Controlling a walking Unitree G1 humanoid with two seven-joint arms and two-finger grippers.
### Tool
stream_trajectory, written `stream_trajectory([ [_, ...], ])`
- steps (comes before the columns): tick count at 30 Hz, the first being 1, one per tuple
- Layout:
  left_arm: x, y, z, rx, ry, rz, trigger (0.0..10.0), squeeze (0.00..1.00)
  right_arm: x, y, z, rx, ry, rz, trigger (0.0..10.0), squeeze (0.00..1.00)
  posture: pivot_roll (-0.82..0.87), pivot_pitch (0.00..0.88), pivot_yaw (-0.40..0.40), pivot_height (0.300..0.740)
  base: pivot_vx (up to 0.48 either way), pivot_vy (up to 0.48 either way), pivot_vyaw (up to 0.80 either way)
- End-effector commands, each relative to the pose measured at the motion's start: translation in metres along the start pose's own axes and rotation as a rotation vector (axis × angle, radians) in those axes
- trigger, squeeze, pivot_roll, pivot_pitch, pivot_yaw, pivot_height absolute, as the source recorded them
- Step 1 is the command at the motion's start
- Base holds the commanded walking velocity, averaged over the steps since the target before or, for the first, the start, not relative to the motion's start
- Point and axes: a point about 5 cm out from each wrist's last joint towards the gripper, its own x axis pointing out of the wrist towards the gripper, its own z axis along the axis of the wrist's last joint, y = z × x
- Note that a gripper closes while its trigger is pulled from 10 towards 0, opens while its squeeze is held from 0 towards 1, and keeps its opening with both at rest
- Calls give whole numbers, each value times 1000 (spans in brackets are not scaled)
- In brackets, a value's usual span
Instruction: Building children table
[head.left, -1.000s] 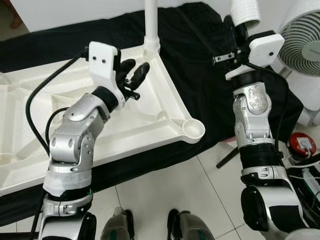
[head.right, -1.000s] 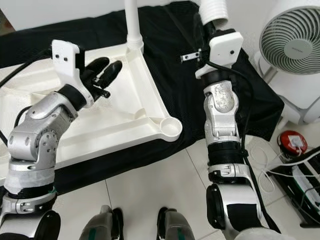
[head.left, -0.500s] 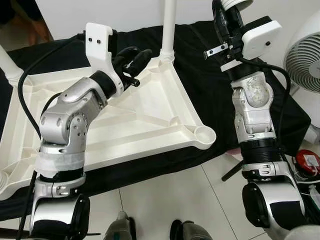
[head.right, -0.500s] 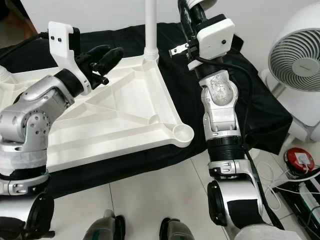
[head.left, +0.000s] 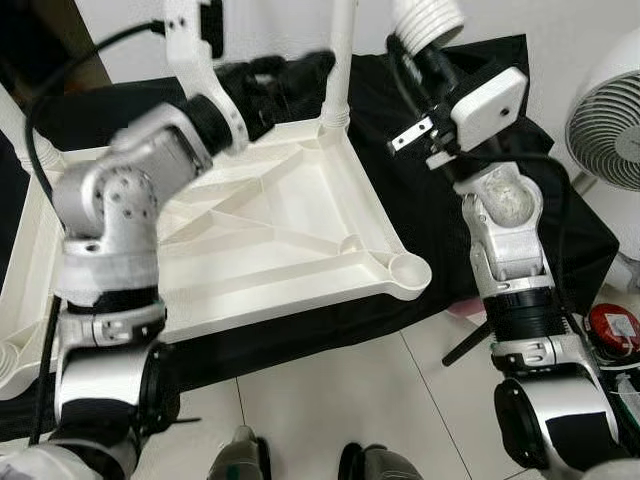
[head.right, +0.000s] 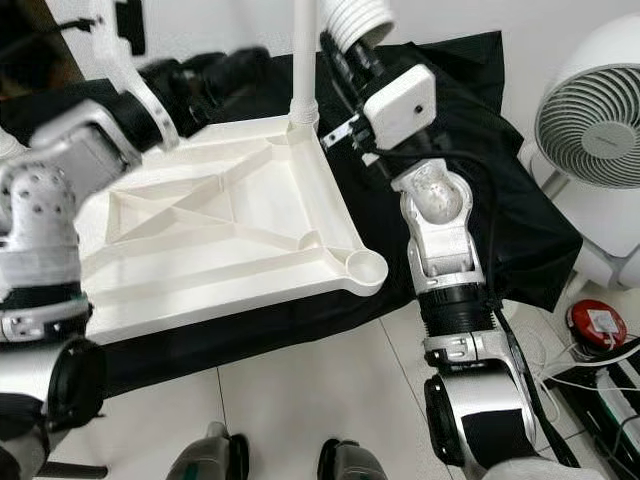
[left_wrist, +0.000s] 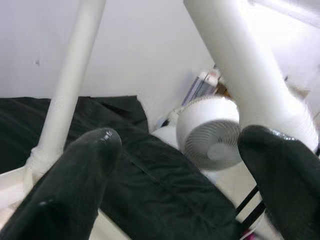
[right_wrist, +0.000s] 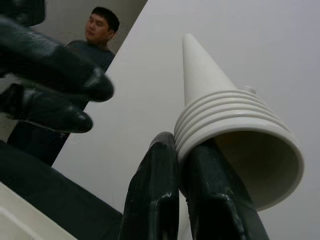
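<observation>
I take the white table top (head.left: 270, 240) as my landmark; it lies upside down on a black cloth (head.left: 440, 200) over the tiled floor (head.left: 350, 400), ribs facing up, with an open round socket (head.left: 408, 268) at the corner nearest the robot's right arm. I count three legs already standing in it, white legs (head.left: 340, 60) rising from the far right, far left and near left corners.

The left gripper (head.left: 290, 75) hangs above the far edge of the table top, just beside the far right standing leg, blurred; from the left wrist camera its two fingers (left_wrist: 70, 185) sit wide apart with nothing between them.

The right gripper (head.right: 345, 60) is raised beyond the far right corner of the table top, over the cloth; from the right wrist camera its two fingers (right_wrist: 155, 195) are pressed together on the wall of one loose leg (right_wrist: 225, 120), a white cone with a ribbed, flared open end.

One white fan (head.right: 590, 130) stands to the right of the cloth; one red round object (head.left: 612, 325) lies on the floor near the table top's right side, among cables. One person (right_wrist: 95, 35) stands in the background behind the raised leg.
</observation>
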Motion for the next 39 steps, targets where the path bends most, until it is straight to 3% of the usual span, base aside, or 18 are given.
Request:
stream_trajectory([
  [1, -2, -16, 6, -38, -7, -371, 10000, 0, -1, 3, 6, 5, -26, 24, 10000, 0, -14, 46, 8, 740, 0, 0, 0],
  [12, 1, -8, 9, -90, 14, -376, 10000, 0, -12, 15, 5, 17, -6, 97, 10000, 0, -25, 39, 10, 740, 0, 0, 0],
  [20, 12, -3, 21, -195, 20, -398, 10000, 0, -24, 32, 8, 28, 3, 222, 10000, 0, -29, 37, 14, 740, 0, 0, 0],
  [33, 15, -6, 34, -299, 14, -475, 10000, 0, -43, 51, 7, 62, 52, 271, 10000, 0, -41, 58, 27, 740, 0, 0, 0],
  [39, 17, -3, 32, -321, 16, -449, 10000, 0, -50, 57, 7, 67, 67, 284, 10000, 0, -43, 65, 27, 740, 0, 0, 0],
])
